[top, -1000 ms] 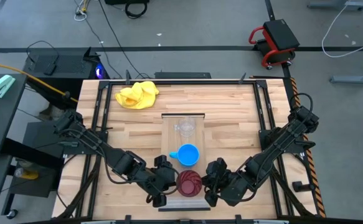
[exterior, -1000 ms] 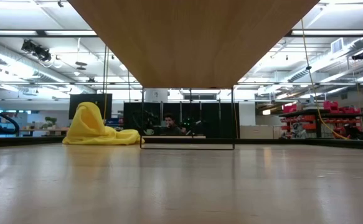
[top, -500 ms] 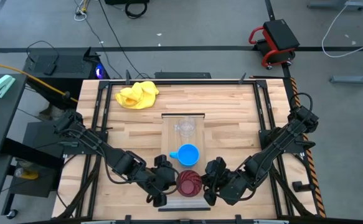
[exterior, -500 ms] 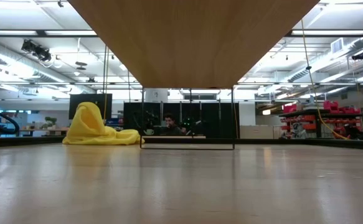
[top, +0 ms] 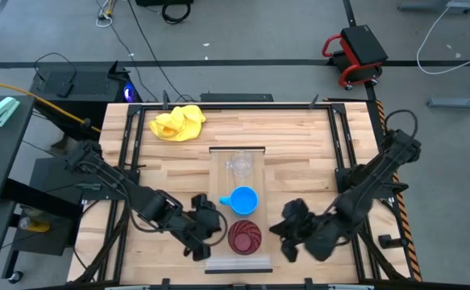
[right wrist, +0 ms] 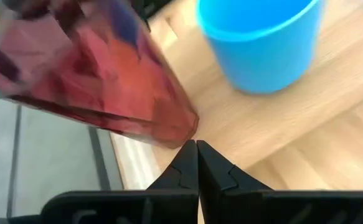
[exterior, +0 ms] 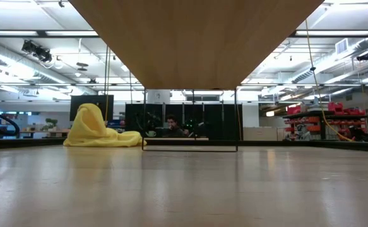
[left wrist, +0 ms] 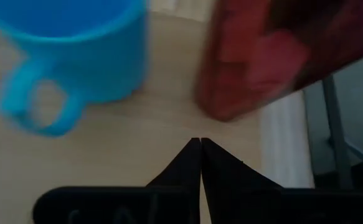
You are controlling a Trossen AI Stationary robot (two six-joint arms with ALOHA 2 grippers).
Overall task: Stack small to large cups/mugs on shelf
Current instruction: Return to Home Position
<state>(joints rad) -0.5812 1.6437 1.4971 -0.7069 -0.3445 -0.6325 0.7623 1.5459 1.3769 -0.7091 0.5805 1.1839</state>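
The wooden surface point(top: 299, 145) carries the shelf point(top: 218, 181) at its middle. On it, in a row, stand the clear cup point(top: 239, 165), the blue mug point(top: 243, 200) and the red cup point(top: 244, 236). The left end effector point(left wrist: 199, 146) and the right end effector point(right wrist: 196, 147) flank the red cup without touching it. Both have their fingers pressed together and hold nothing.

The wooden table point(top: 299, 137) has one thing lying right on its top. A crumpled yellow cloth point(top: 177, 122) sits at about 11 o'clock, near the far edge. A long light wood shelf point(top: 222, 173) stands raised on thin legs above the table, from the middle down to 6 o'clock. Three cups stand on it in a row: the clear cup point(top: 239, 165) at the 12 o'clock end, the blue mug point(top: 243, 200) in the middle, and the red cup point(top: 244, 236) at 6 o'clock.
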